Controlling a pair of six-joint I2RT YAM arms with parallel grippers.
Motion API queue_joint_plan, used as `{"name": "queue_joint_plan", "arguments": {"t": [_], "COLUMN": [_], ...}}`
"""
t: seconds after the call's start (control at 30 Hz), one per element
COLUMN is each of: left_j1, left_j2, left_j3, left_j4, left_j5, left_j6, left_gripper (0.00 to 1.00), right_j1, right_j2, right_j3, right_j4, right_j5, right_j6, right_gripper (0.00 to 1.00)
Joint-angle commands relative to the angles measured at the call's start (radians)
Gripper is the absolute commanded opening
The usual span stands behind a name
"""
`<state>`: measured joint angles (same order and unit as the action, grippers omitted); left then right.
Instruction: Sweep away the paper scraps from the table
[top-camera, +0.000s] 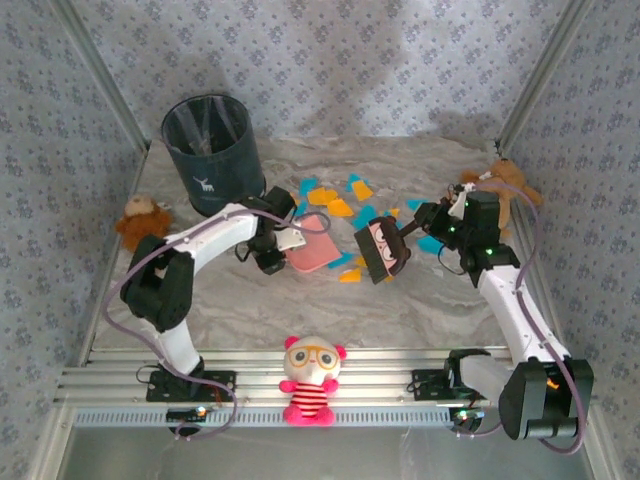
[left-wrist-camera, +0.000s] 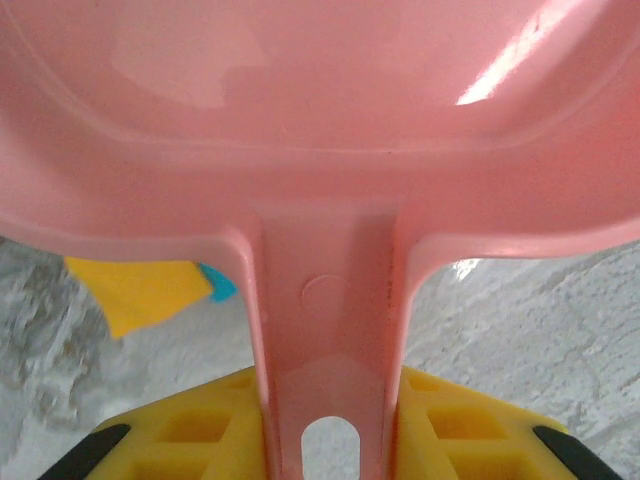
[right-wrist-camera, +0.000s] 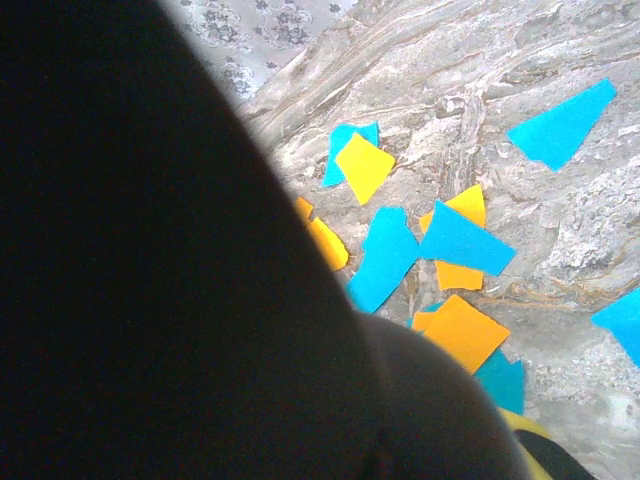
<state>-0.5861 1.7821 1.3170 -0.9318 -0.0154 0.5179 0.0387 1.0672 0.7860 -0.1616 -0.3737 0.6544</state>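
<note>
Orange-yellow and teal-blue paper scraps (top-camera: 342, 207) lie scattered over the middle and back of the marbled table (top-camera: 250, 310). My left gripper (top-camera: 283, 240) is shut on the handle of a pink dustpan (top-camera: 312, 252), whose pan is held just above the table beside the scraps. In the left wrist view the dustpan handle (left-wrist-camera: 325, 330) runs between my yellow fingers (left-wrist-camera: 195, 430), and a yellow scrap (left-wrist-camera: 140, 290) lies under the pan's left rim. My right gripper (top-camera: 415, 230) is shut on a black brush (top-camera: 378, 250) just right of the dustpan. In the right wrist view the brush (right-wrist-camera: 150, 300) hides the jaws, with scraps (right-wrist-camera: 460, 240) beyond it.
A dark bin (top-camera: 207, 150) stands at the back left. Brown plush toys sit at the left edge (top-camera: 140, 220) and back right (top-camera: 505, 185). A pink-and-white doll (top-camera: 312, 380) sits on the ribbed rail (top-camera: 400, 395) at the front. Floral walls close in three sides.
</note>
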Motion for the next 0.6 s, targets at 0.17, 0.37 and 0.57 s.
{"name": "queue_joint_plan", "arguments": {"t": [0.17,0.37,0.57], "left_j1": [-0.051,-0.063,-0.065], "left_j2": [0.108,0.172,0.174], "left_j3": [0.103,0.132,0.106], "left_j4": [0.018,0.024,0.058], "left_j5": [0.053,0.042,0.054], "left_j6": [0.135,0.154,0.154], "left_gripper": [0.29,0.29,0.39], "right_j1": [-0.016,-0.021,-0.023], "right_j2": [-0.054,-0.067,-0.067], "right_j3": [-0.015,-0.021,-0.026], "right_j4": [-0.036,-0.05,-0.048], "right_j5": [0.019,0.034,0.035], "right_j6": [-0.017,-0.016,-0.016], "right_gripper": [0.0,0.0,0.0]}}
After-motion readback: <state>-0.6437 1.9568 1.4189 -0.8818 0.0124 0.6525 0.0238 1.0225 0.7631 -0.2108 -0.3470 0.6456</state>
